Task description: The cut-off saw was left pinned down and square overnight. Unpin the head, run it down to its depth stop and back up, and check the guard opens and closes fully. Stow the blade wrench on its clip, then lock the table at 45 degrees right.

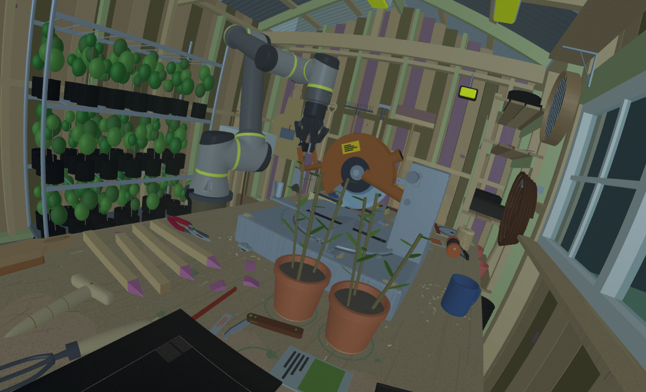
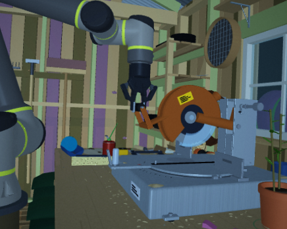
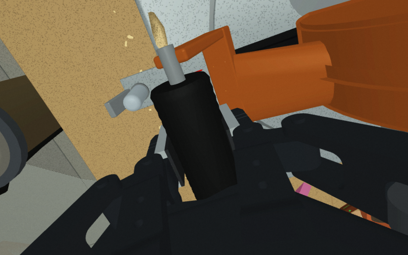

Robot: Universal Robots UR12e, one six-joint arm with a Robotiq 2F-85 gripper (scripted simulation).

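Note:
The saw's black handle grip (image 3: 196, 136) is mostly hidden from the side cameras by my fingers; it is held in my closed gripper (image 1: 309, 145) (image 2: 139, 104), at the front of the orange saw head (image 1: 359, 163) (image 2: 188, 115). The head is raised above the grey saw table (image 1: 325, 229) (image 2: 188, 177). The grey blade (image 2: 196, 136) shows below the orange guard. A grey lever knob (image 3: 134, 100) sits left of the handle in the wrist camera. The pivot post (image 2: 239, 128) stands behind the head.
The wooden bench (image 1: 169, 273) carries two terracotta pots with bamboo (image 1: 302, 287) (image 1: 357, 314) in front of the saw, stakes (image 1: 145, 253), red pliers (image 1: 186, 228), a blue mug (image 1: 459, 295) and a knife (image 1: 271, 325). A plant rack (image 1: 115, 131) stands left.

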